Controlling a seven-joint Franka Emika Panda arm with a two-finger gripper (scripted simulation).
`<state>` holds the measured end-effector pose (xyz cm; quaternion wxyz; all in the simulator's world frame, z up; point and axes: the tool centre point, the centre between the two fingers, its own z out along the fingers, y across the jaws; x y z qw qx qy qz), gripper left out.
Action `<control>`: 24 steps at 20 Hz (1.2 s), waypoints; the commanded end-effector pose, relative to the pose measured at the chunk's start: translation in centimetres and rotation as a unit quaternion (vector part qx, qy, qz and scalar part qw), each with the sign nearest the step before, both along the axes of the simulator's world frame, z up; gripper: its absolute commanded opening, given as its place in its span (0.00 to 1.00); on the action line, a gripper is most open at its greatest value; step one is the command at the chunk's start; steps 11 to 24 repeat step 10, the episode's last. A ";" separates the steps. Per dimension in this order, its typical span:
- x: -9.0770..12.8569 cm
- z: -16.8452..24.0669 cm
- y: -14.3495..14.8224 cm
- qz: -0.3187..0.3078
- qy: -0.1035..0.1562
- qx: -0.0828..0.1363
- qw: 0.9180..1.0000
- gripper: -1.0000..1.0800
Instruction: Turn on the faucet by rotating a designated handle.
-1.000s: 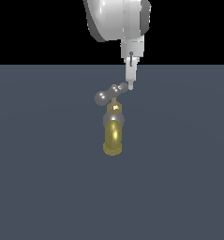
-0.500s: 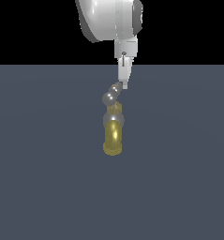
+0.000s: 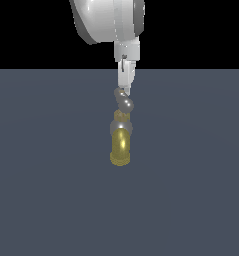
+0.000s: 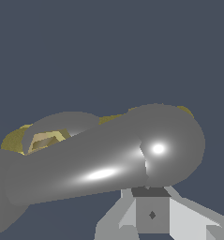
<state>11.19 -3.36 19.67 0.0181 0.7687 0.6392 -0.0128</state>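
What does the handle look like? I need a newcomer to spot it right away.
On the grey floor stands a brass-gold faucet. The handle is the silver-grey crossbar on top, under the gripper. Unlike the golden spout, it is grey with bulbous ends.

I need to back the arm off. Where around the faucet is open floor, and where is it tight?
Bare grey floor lies on both sides of the faucet and in front of its spout. It is tight only above: the tool sits against the handle, which fills the wrist view.
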 end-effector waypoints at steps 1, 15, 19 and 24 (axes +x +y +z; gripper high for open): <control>-0.5 0.0 6.6 0.037 0.002 0.015 0.999 0.00; -2.3 0.1 11.8 0.052 0.003 0.022 0.998 0.00; -2.3 0.1 11.8 0.052 0.003 0.022 0.998 0.00; -2.3 0.1 11.8 0.052 0.003 0.022 0.998 0.00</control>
